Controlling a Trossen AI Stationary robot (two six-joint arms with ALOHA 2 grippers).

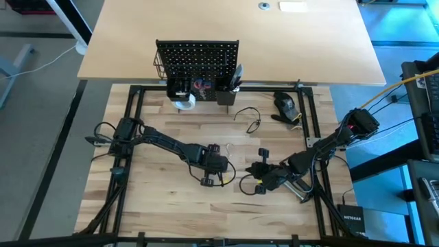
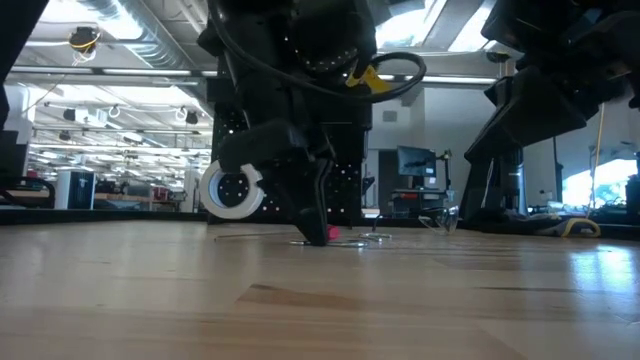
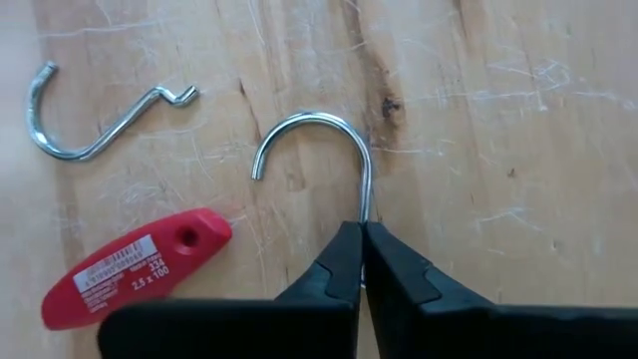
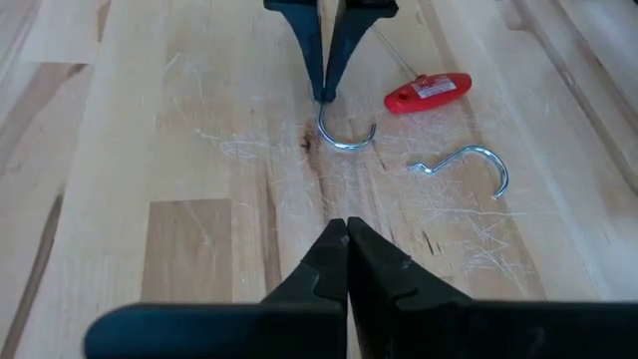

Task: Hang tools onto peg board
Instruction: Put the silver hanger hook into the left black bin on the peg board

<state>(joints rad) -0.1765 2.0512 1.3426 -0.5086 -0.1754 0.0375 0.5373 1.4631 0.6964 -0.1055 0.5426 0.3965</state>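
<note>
I have the left gripper down on the table near its middle, fingers clamped on the straight shank of a silver hook that lies flat on the wood. From the right wrist view I see the same hook pinched at the tips of the left gripper, its curve pointing back toward my right arm. Just beside it lies a small red-handled tool with a white label, and a second, bent silver hook rests near that, apart from both.

The right gripper hovers nearby toward the table's right side, fingers together and holding nothing.

The peg board stands upright at the table's far edge, with a white tape roll at its foot and red-handled scissors on it.
</note>
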